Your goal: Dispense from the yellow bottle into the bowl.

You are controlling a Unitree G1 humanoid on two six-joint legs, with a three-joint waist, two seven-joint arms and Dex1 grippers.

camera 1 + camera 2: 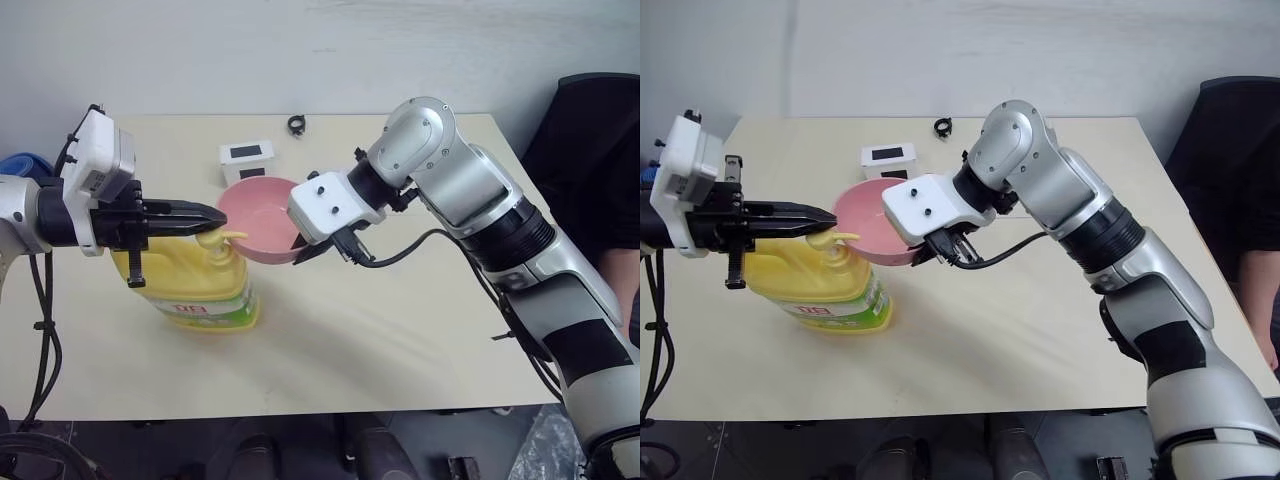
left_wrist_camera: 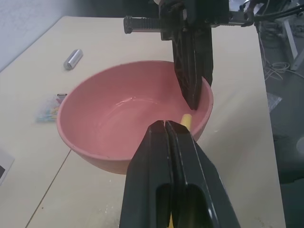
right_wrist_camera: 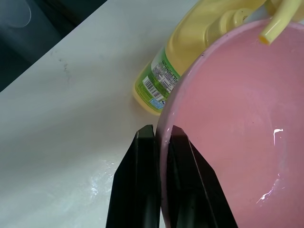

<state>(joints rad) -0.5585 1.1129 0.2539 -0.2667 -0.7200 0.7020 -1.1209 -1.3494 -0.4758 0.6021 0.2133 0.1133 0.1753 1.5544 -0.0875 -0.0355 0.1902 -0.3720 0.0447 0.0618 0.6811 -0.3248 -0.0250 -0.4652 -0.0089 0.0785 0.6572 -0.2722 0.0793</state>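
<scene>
The yellow bottle (image 1: 200, 285) stands at the table's left, its pump nozzle (image 2: 186, 119) reaching over the rim of the pink bowl (image 1: 258, 215). My left gripper (image 1: 215, 215) is shut, and its fingers lie level across the top of the pump head. My right gripper (image 1: 300, 250) is shut on the bowl's rim and holds the bowl tilted against the bottle, under the nozzle. In the right wrist view its fingers (image 3: 142, 156) pinch the rim on both sides. A little clear liquid glistens inside the bowl (image 3: 247, 123).
A small white device (image 1: 247, 155) and a black ring (image 1: 297, 125) lie behind the bowl. A metal cylinder (image 2: 72, 59) and coloured clips (image 2: 50, 109) rest on the table. A person in dark clothing (image 1: 600, 150) is at the right edge.
</scene>
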